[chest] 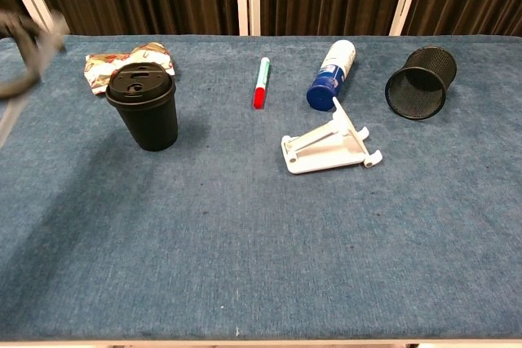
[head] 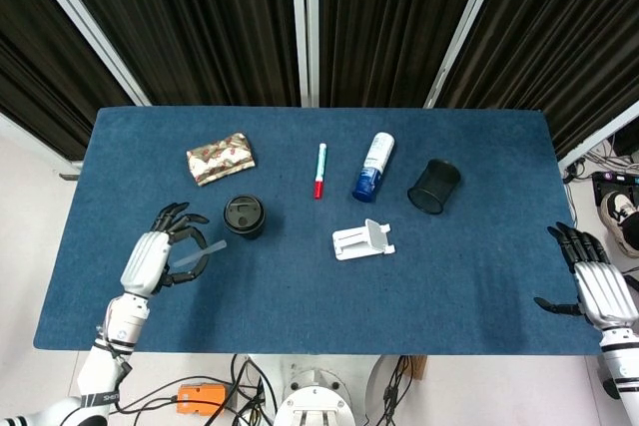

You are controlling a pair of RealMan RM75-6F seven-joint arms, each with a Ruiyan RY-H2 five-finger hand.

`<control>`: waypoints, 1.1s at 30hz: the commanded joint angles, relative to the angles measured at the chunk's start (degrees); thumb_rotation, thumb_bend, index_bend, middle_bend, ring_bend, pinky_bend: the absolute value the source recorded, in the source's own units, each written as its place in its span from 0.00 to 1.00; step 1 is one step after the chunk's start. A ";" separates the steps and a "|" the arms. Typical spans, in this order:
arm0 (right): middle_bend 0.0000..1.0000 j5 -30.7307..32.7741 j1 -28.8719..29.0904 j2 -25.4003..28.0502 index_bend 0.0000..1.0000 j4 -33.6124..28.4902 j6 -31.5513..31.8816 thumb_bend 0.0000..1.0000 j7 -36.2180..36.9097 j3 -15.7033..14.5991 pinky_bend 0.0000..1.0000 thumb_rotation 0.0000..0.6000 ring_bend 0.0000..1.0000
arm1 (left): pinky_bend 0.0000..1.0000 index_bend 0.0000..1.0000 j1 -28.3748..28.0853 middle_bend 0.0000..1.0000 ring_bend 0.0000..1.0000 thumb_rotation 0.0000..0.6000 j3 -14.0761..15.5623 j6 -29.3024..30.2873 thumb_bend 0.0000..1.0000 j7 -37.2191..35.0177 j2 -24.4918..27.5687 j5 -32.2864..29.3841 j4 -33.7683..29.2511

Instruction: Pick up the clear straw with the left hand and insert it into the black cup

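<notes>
The black cup [head: 244, 216] with a lid stands upright on the blue table [head: 300, 296], left of centre; the chest view shows the cup [chest: 143, 107] too. My left hand [head: 165, 246] hovers just left of the cup and pinches the clear straw [head: 203, 252], which points toward the cup and ends short of it. In the chest view the left hand [chest: 28, 42] is a blur at the upper left, with the straw [chest: 11, 120] hanging down from it. At the table's right edge my right hand [head: 591, 281] lies with fingers spread and holds nothing.
A patterned pouch [head: 220, 158] lies behind the cup. A red-and-green marker [head: 319, 170], a blue-and-white bottle [head: 373, 167] on its side, a tipped black mesh holder [head: 434, 187] and a white phone stand [head: 362, 240] sit mid-table.
</notes>
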 commanded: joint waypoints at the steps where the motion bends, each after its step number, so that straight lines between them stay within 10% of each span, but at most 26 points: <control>1: 0.06 0.01 0.01 0.12 0.00 -0.11 0.11 0.13 0.05 0.05 0.02 1.00 0.00 | 0.00 0.62 -2.63 0.29 0.07 1.00 -6.86 0.66 0.41 -18.26 1.00 0.01 -2.22; 12: 0.06 0.49 -0.37 1.14 0.00 -0.91 0.39 0.13 -0.23 -0.13 0.02 1.00 0.00 | 0.00 0.62 -10.80 0.29 0.06 1.00 -16.29 -5.37 0.41 -28.97 -8.40 -10.54 2.44; 33: 0.06 0.80 -0.19 1.21 0.00 -0.83 0.38 0.13 0.01 0.14 0.02 1.00 0.00 | 0.00 0.62 -11.38 0.29 0.05 1.00 -13.70 -6.39 0.42 -30.23 -17.66 -12.99 15.67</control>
